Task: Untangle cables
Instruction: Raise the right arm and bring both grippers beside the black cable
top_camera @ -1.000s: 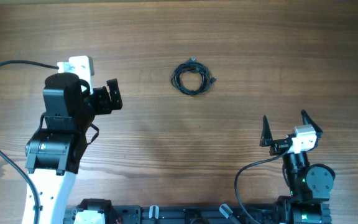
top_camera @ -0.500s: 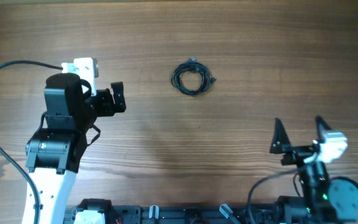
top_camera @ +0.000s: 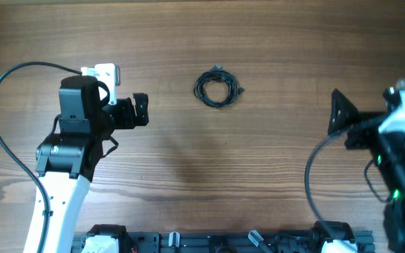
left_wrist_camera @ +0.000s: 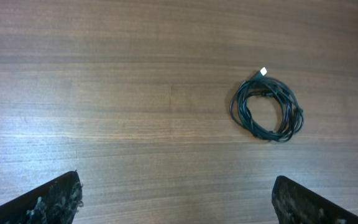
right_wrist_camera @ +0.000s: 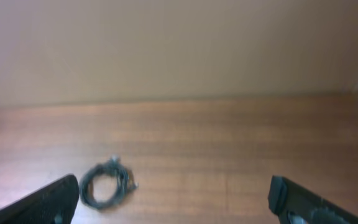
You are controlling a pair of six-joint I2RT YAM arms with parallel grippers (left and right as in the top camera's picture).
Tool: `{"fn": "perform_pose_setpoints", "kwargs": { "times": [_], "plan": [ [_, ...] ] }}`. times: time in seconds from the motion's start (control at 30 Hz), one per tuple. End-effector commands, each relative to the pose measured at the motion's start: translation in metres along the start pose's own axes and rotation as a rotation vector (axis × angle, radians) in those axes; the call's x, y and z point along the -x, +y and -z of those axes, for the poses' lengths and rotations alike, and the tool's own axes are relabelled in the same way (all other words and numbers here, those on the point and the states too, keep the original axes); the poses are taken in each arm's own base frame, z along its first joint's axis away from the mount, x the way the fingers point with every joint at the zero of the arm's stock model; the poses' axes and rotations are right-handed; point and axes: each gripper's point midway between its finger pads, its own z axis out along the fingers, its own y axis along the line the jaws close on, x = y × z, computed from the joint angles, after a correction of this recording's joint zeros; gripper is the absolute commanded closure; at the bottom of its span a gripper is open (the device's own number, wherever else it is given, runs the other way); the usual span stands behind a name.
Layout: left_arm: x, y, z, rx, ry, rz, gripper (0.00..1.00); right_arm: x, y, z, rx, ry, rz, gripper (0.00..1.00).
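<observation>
The cables (top_camera: 218,88) lie as one small dark coiled bundle on the wooden table, with a small plug end sticking out at the top. In the left wrist view the cables (left_wrist_camera: 267,111) sit ahead and to the right of my left gripper (left_wrist_camera: 176,202). In the overhead view my left gripper (top_camera: 143,111) is open and empty, well left of the bundle. My right gripper (top_camera: 363,98) is raised at the right side, open and empty. In the blurred right wrist view the cables (right_wrist_camera: 107,183) show near the left finger of my right gripper (right_wrist_camera: 173,196), far off on the table.
The wooden table (top_camera: 209,161) stretches around the bundle. The left arm's thick black wire (top_camera: 5,91) loops at the far left. The right arm's wire (top_camera: 315,176) hangs at the right. A dark rail (top_camera: 209,242) runs along the front edge.
My right arm has risen and swung to the right and away from the front edge. My left gripper has slid a little to the right, toward the bundle. The cables have not moved.
</observation>
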Motion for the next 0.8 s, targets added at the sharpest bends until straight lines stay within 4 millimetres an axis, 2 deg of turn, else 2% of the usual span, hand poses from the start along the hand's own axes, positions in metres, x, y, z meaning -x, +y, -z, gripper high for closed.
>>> {"fn": "perform_pose_setpoints", "kwargs": {
  "times": [0.0,0.17,0.27,0.4,0.43,0.47,0.5,0.53,0.57,0.6,0.63,0.67,0.7,0.77],
  "plan": [
    [-0.001,-0.004,-0.001,-0.021,0.004,0.007,0.0,0.007,-0.005,-0.029,-0.002,0.101,0.083,0.0],
    [-0.001,-0.004,-0.001,-0.021,0.004,0.007,0.0,-0.021,-0.013,-0.079,0.003,0.268,0.076,0.0],
    [-0.001,-0.004,-0.001,-0.021,0.004,0.007,0.0,-0.035,-0.008,-0.101,0.054,0.329,0.058,0.0],
    [-0.001,-0.004,-0.001,-0.021,0.004,0.007,0.0,-0.039,-0.006,-0.12,0.084,0.342,0.051,0.0],
    [-0.001,-0.004,-0.001,-0.021,0.004,0.007,0.0,-0.041,-0.007,-0.124,0.084,0.348,0.051,0.03],
    [-0.001,-0.004,-0.001,-0.021,0.004,0.007,0.0,-0.044,-0.007,-0.128,0.087,0.357,0.065,0.28],
    [-0.001,-0.004,-0.001,-0.021,0.004,0.007,0.0,-0.046,-0.008,-0.132,0.088,0.363,0.072,0.46],
    [-0.001,-0.004,-0.001,-0.021,0.003,0.007,0.0,-0.048,-0.008,-0.135,0.088,0.37,0.07,0.17],
    [0.0,-0.004,-0.001,-0.021,0.0,0.006,0.0,-0.049,-0.009,-0.138,0.089,0.372,0.07,0.0],
    [0.001,-0.004,-0.001,-0.022,-0.004,0.006,0.0,-0.048,-0.011,-0.141,0.08,0.367,0.074,0.15],
    [0.003,-0.005,-0.001,-0.023,-0.014,0.004,0.0,-0.044,-0.014,-0.144,0.066,0.352,0.079,0.47],
    [0.007,-0.005,-0.001,-0.026,-0.028,0.003,0.0,-0.039,-0.014,-0.147,0.065,0.329,0.083,0.38],
    [0.01,-0.006,-0.001,-0.028,-0.042,0.001,0.0,-0.031,-0.014,-0.15,0.064,0.294,0.089,0.03],
    [0.017,-0.007,0.0,-0.032,-0.072,-0.002,0.0,-0.007,-0.014,-0.156,0.06,0.194,0.099,0.0]
  ]
}}
